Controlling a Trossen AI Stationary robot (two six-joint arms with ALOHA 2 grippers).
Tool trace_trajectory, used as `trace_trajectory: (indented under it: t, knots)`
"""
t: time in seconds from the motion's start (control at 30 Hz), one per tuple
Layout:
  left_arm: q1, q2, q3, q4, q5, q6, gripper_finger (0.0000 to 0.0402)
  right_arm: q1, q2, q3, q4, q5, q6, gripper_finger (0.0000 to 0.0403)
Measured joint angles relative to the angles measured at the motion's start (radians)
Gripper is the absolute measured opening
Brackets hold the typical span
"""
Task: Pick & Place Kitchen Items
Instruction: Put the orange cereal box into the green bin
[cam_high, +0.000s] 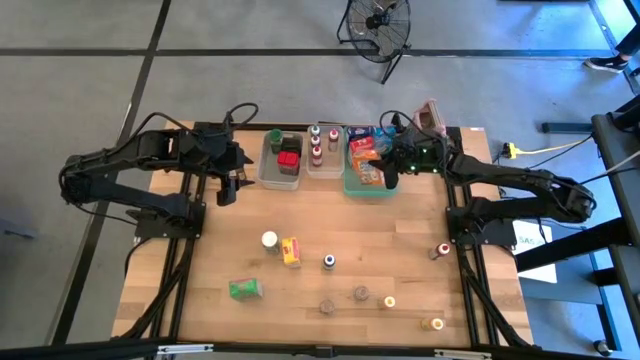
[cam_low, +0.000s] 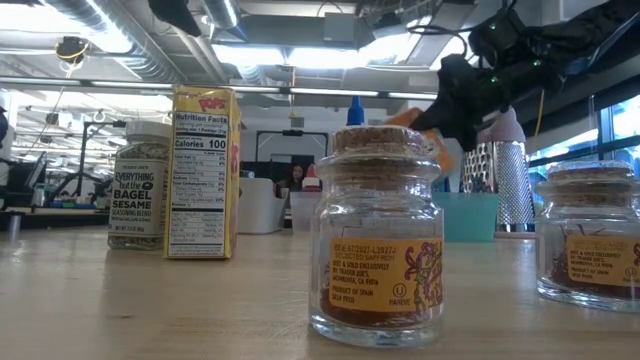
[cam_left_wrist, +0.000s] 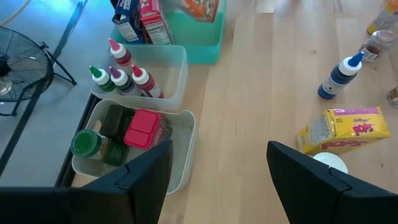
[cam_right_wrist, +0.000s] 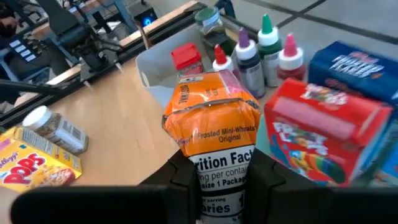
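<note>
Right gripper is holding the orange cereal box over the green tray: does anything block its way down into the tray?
Partly. The right gripper is shut on the orange cereal box above the green tray. A red cereal box and a blue box already stand in the tray beside it, so the room below looks tight. Nothing else intervenes.

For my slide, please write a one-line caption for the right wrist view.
Right end effector holding an orange Frosted Mini-Wheats box above the green tray, beside a red cereal box.
</note>
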Motion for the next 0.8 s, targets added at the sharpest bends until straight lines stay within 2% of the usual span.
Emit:
trace_trajectory:
  t: [0.2,0.37,0.53,0.8]
  knots:
    - [0.000,0.000,0.000,0.000,0.009,-0.019,0.0255,0.018,0.088,0.000,0.110,-0.001,0.004,0.0078]
    - [-0.001,0.000,0.000,0.000,0.061,-0.026,0.0255,0.018,0.131,0.000,0.118,-0.005,-0.022,0.0078]
    - [-0.001,0.000,0.000,0.000,0.068,-0.026,0.0255,0.018,0.176,0.000,0.156,-0.004,-0.045,0.0078]
    - [-0.001,0.000,0.000,0.000,0.068,-0.018,0.0255,0.019,0.236,0.000,0.205,0.053,-0.045,0.0078]
